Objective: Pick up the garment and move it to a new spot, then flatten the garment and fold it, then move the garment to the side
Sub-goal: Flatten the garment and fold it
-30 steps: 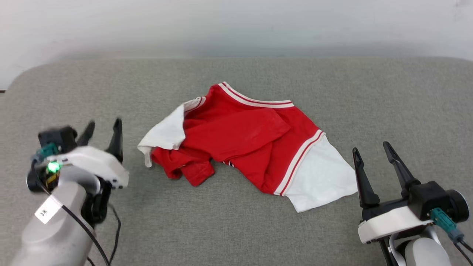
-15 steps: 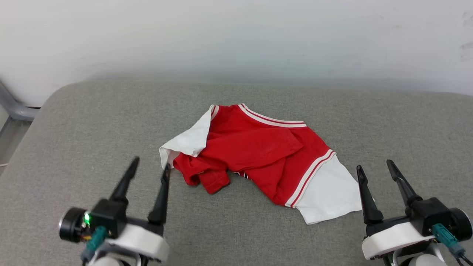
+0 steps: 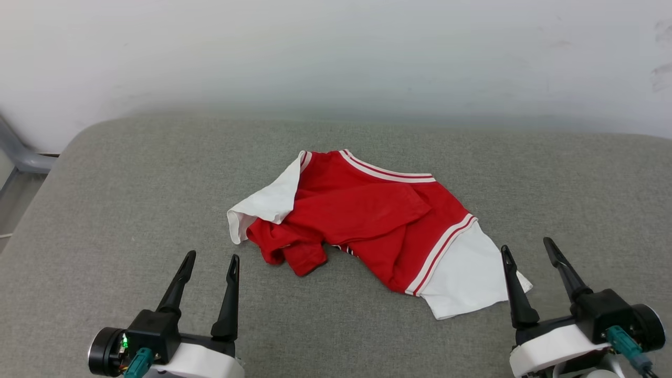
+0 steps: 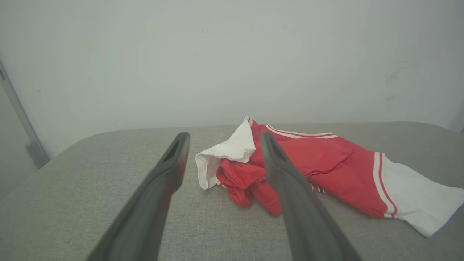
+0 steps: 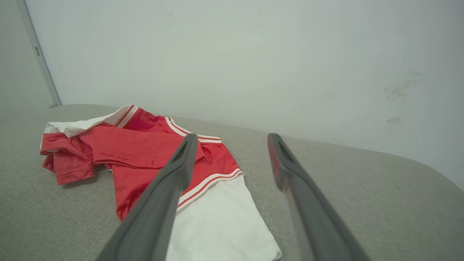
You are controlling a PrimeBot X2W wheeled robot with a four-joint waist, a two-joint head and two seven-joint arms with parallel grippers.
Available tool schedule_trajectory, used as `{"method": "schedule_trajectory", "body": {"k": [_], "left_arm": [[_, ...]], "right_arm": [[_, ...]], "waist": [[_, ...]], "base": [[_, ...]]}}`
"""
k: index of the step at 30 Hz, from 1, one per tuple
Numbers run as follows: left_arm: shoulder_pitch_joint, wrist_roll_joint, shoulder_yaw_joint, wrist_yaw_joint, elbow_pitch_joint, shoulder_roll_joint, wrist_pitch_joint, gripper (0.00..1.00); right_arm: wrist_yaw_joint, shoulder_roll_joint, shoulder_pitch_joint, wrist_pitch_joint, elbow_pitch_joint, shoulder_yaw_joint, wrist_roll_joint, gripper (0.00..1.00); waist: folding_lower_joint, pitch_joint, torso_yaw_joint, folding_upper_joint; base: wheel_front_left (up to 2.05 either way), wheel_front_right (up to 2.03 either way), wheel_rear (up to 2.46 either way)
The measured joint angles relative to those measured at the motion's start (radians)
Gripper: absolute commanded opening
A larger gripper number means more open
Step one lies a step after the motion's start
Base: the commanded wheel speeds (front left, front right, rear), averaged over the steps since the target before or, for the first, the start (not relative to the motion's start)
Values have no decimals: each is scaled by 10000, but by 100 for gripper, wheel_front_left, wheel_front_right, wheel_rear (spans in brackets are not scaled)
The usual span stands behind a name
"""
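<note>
Head view: the garment lies crumpled about the middle of a grey cushion. Its body is red and bunched into folds, with one broad flap doubled over the front. Red-and-white striped trim runs along its far edge. A second striped band marks the seam where a white sleeve spreads flat at the near right. The other white sleeve is turned up at the garment's left end, with its opening facing the near side. A sliver of dark and white marking peeks from under the fold at the near edge; it is too small to read. The left hand is just near-left of the garment, clear of it, with its two fingers wide apart and nothing between them. The right hand is at the garment's near-right corner, equally wide open and empty. One fingertip overlaps the white sleeve's edge, but I cannot tell whether it touches.

Left wrist view: the left hand has its fingers spread, and it points at the garment's turned-up white sleeve and the knot of red folds beside it. It holds nothing.

Right wrist view: the right hand is open and empty. One finger crosses in front of the garment's flat white sleeve and striped seam, and the other finger is off the garment's right side.
</note>
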Motion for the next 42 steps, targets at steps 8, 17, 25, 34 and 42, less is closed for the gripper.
{"method": "schedule_trajectory", "body": {"k": [8,17,25,34,42], "left_arm": [[-204,326,161,-380,88,-314,0,100],[-580,470,65,-560,291,-606,0,100],[-837,531,-58,-631,410,-748,0,100],[-988,485,-96,-648,491,-802,0,100],[-982,502,-12,-665,646,-815,0,100]], "right_arm": [[-6,-418,-641,1273,1030,1916,433,100],[4,-2313,-3084,6190,1103,4947,2740,100],[-2,-2683,-4560,9262,2119,6109,4381,100],[-6,-2905,-5348,9818,3049,7394,4907,33],[2,-3674,-5445,9591,3010,8263,5716,0]], "waist": [[0,349,277,0],[1,926,941,0],[1,1332,1679,0],[1,1666,2277,0],[1,1512,2083,0]], "base": [[0,0,0],[0,0,0],[0,0,0],[0,0,0],[0,0,0]]}}
